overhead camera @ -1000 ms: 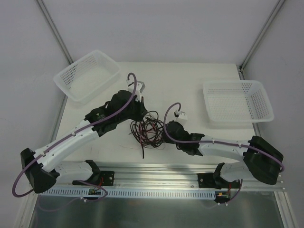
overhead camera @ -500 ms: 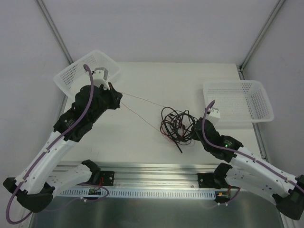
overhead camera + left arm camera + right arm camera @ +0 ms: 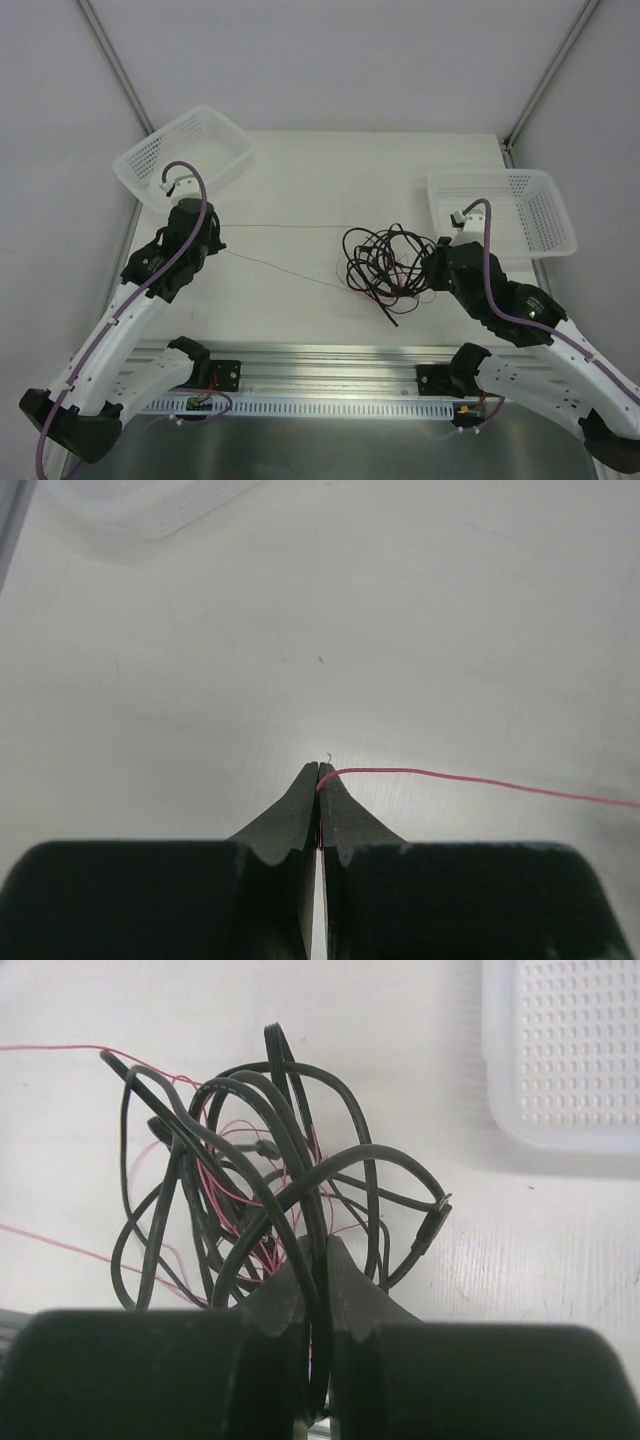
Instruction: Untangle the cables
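The left fingers pinch shut on a thin red wire stretched to the tangle of black cables lying just beside the right-hand basket; the right fingers are closed on its loops.

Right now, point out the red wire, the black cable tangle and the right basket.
red wire (image 3: pixel 400 770): left wrist view, straight stretch.
black cable tangle (image 3: pixel 380 265): top view, dense middle.
right basket (image 3: pixel 500 215): top view, mesh floor.
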`<move>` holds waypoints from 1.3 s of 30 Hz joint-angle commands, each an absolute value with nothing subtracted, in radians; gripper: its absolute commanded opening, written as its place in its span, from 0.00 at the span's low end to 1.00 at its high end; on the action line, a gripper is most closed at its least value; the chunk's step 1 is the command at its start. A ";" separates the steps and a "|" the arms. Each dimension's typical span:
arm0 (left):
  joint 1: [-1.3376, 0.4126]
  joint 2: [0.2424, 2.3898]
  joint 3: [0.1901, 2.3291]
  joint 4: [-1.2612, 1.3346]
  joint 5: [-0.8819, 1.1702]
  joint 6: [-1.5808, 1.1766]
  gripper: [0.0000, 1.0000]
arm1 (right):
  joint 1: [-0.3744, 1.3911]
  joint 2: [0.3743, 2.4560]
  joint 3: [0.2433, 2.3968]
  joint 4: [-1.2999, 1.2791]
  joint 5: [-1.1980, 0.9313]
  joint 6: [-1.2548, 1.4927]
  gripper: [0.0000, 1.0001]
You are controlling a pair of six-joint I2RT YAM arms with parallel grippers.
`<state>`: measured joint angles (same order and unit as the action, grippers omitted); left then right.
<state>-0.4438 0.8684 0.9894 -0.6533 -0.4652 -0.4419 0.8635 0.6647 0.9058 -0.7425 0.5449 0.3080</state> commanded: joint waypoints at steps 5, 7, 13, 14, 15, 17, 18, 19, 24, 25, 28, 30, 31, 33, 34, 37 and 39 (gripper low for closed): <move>-0.354 0.873 0.939 -0.713 -0.522 -0.471 0.00 | 0.859 0.661 1.032 -0.704 0.434 0.170 0.12; -0.354 0.874 0.931 -0.710 -0.470 -0.474 0.00 | 0.858 0.689 0.996 -0.713 0.436 0.192 0.11; -0.354 0.844 0.943 -0.690 -0.258 -0.439 0.00 | 0.859 0.765 0.832 -0.678 0.483 0.278 0.49; -0.354 0.835 0.946 -0.689 -0.243 -0.436 0.00 | 0.861 0.775 0.831 -0.681 0.471 0.279 0.54; -0.354 0.821 0.950 -0.689 -0.223 -0.436 0.00 | 0.859 0.794 0.837 -0.687 0.463 0.279 0.63; -0.354 0.810 0.965 -0.689 -0.161 -0.439 0.00 | 0.870 0.807 0.882 -0.713 0.445 0.262 0.70; -0.354 0.808 0.969 -0.689 -0.141 -0.442 0.00 | 0.880 0.810 0.899 -0.718 0.440 0.256 0.71; -0.354 0.808 0.976 -0.687 -0.124 -0.445 0.00 | 0.911 0.821 0.919 -0.716 0.439 0.255 0.72; -0.354 0.822 0.992 -0.686 -0.043 -0.462 0.00 | 1.012 0.879 0.996 -0.663 0.416 0.310 0.72; -0.356 0.821 0.991 -0.684 -0.043 -0.462 0.00 | 1.049 0.896 0.999 -0.635 0.429 0.317 0.72; -0.356 0.812 0.983 -0.686 -0.066 -0.456 0.00 | 1.107 0.978 1.008 -0.600 0.440 0.313 0.72; -0.356 0.808 0.976 -0.684 -0.092 -0.451 0.00 | 1.121 1.061 1.006 -0.594 0.440 0.308 0.72; -0.356 0.807 0.968 -0.686 -0.110 -0.448 0.00 | 1.121 1.086 0.994 -0.565 0.433 0.307 0.72; -0.354 0.807 0.963 -0.686 -0.123 -0.446 0.00 | 1.121 1.156 0.956 -0.534 0.423 0.310 0.72; -0.354 0.807 0.959 -0.686 -0.138 -0.448 0.00 | 1.121 1.182 0.948 -0.513 0.431 0.304 0.72; -0.354 0.804 0.957 -0.686 -0.166 -0.445 0.00 | 1.111 1.276 0.917 -0.483 0.459 0.287 0.70; -0.354 0.798 0.956 -0.686 -0.184 -0.443 0.00 | 1.083 1.317 0.908 -0.465 0.456 0.267 0.69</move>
